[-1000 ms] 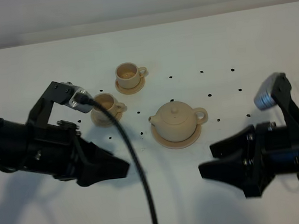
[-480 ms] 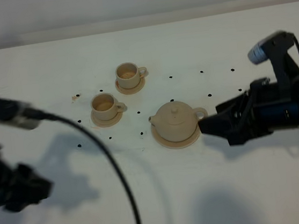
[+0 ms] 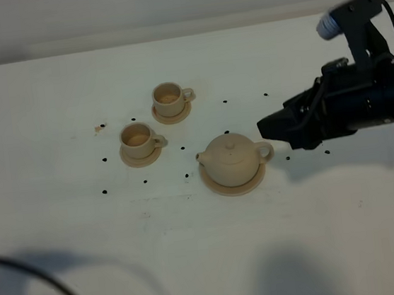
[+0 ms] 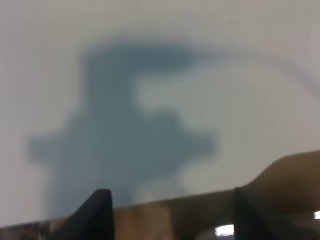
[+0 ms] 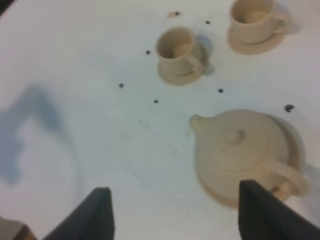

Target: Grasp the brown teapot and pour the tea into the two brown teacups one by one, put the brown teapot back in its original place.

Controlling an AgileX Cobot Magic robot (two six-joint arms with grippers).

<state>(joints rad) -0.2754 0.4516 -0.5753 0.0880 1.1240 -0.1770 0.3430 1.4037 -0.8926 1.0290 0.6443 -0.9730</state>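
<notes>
Locating the brown teapot [image 3: 232, 159] and both grippers

1. Teapot. The brown teapot stands upright with its lid on. It sits on its round coaster [image 3: 234, 189], near the middle of the white table [image 3: 47, 79]. In the exterior high view the spout points left and the loop handle [image 3: 266, 152] points right.

2. Teacups. The first teacup [image 3: 137, 138] and the second teacup [image 3: 169, 98] each stand upright on a matching saucer [image 3: 139, 161]. Both are left of and beyond the teapot, apart from it and from each other. Small black dots [image 3: 184, 149] mark the table around the set.

3. Right gripper [image 3: 269, 126]. The fingers are spread wide and hold nothing. The tips are high above the table, clear of the teapot handle, and no contact shows. In the right wrist view, the teapot lies partly between the two black fingers [image 5: 100, 215].

4. Left gripper [image 4: 172, 215]. The left wrist view shows its fingers spread with nothing between them, above the table and a shadow on it.
</notes>
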